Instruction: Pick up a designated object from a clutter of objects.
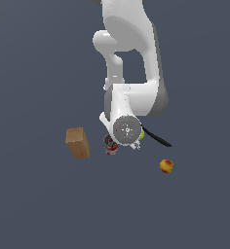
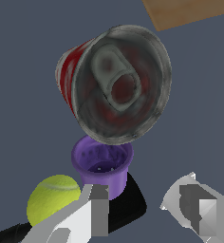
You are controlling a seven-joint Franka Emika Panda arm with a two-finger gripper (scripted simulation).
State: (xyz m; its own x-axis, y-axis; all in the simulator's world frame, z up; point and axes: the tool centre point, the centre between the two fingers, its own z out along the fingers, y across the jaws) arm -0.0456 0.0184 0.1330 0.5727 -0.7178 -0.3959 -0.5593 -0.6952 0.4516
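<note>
- Nearest my wrist camera I see the gripper [image 2: 149, 211] with its two fingers spread apart and nothing between them; one fingertip [image 2: 98, 209] sits right in front of the purple cup's wall, the other is well off to the side over bare floor.
- The purple cup [image 2: 102, 163] stands upright just beyond that nearer finger, its dark hollow facing my camera. It is not between the fingers; it lies off-centre, toward the one finger's side.
- Just beside the cup, the yellow-green ball [image 2: 53, 198] rests against the black spatula [image 2: 128, 205], whose dark blade runs under the cup's base.
- Beyond the cup, the red-labelled can [image 2: 115, 83] fills most of the wrist view, its pull-tab top towards me, and its rim overlaps the cup's far edge.
- Farthest in that view, a corner of the brown box [image 2: 187, 12] shows.
- In the exterior view the arm's wrist covers the cup; I see the can [image 1: 110, 145] at the exterior view's left of the wrist, the box [image 1: 78, 142] further left, and the orange-red fruit [image 1: 166, 166] well apart on the right.
</note>
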